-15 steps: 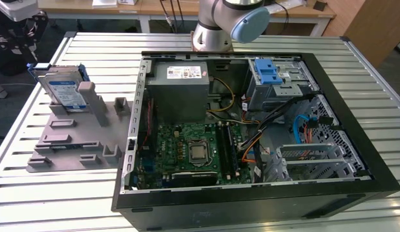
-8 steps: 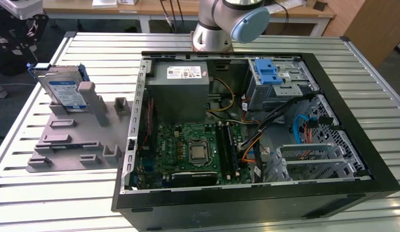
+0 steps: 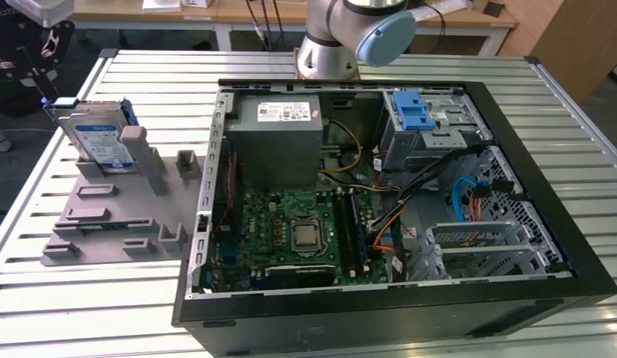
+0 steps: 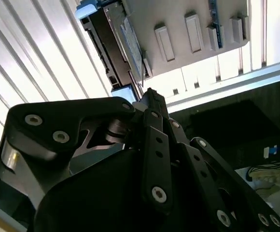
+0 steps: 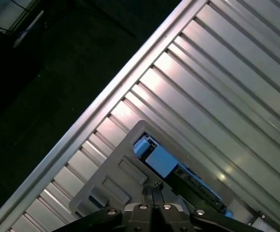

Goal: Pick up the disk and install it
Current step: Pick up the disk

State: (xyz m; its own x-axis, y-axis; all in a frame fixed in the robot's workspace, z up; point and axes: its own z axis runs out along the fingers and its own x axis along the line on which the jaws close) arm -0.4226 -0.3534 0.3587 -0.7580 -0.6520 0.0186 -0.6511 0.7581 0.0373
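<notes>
The disk [image 3: 97, 140] stands on edge in the grey moulded holder [image 3: 114, 224], at the holder's 12 o'clock end. Its white-and-blue label faces out and a blue frame runs along its edges. The holder lies flat on the slatted metal table [image 3: 79, 298], at 9 o'clock from the open computer case [image 3: 388, 317] and just beside its wall.

The arm [image 3: 333, 33] rises from the table at 12 o'clock of the case. Inside the case, a grey metal box [image 3: 278, 145] with a white sticker sits toward 11 o'clock. A drive cage [image 3: 433, 127] with a blue tab sits toward 1 o'clock, and the green motherboard [image 3: 288, 231] lies toward 7 o'clock.

In both wrist views the gripper [image 4: 149, 96] hangs in the air over the disk end of the holder. Its fingertips are drawn together and carry nothing. The disk sits in its slot below them, not gripped, with the ribbed tabletop bright all round the holder.
</notes>
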